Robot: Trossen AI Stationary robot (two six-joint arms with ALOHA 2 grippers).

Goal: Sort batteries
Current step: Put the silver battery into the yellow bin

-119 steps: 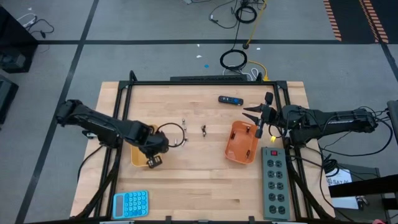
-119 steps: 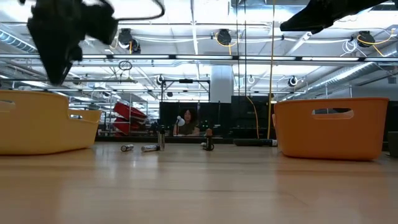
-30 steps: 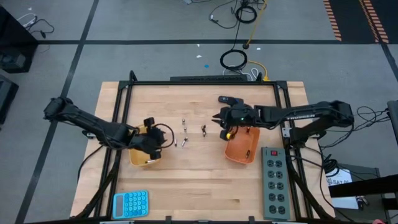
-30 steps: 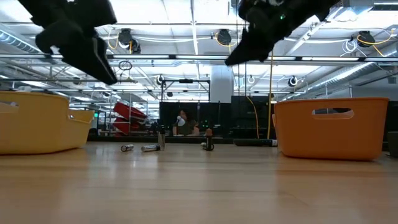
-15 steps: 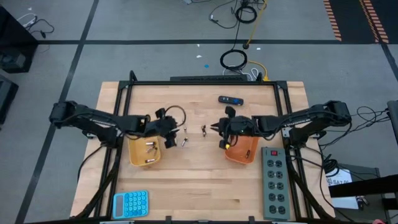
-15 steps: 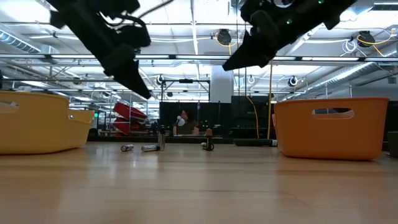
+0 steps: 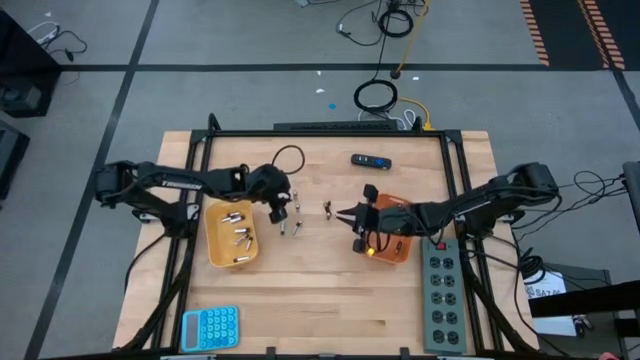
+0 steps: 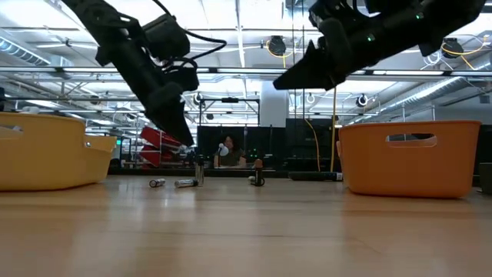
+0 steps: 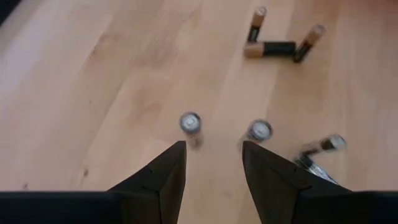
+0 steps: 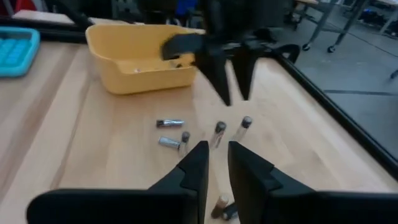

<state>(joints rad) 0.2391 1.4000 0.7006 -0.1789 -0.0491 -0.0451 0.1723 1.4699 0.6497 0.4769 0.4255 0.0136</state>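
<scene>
I read the left end effector [image 7: 279, 207] as hovering just beside the yellow tray [image 7: 212, 248], fingers parted and empty, directly above two upright silvery batteries [image 9: 190, 122] on the bench [image 7: 320, 290]. Three darker batteries [image 9: 268, 48] lie farther from the yellow tray, toward the orange tray [image 7: 396, 248]. More batteries [image 7: 238, 233] rest inside the yellow tray. The right end effector [image 7: 351, 214] hangs beside the orange tray, fingers narrowly parted, gripping nothing, pointed toward the loose batteries.
</scene>
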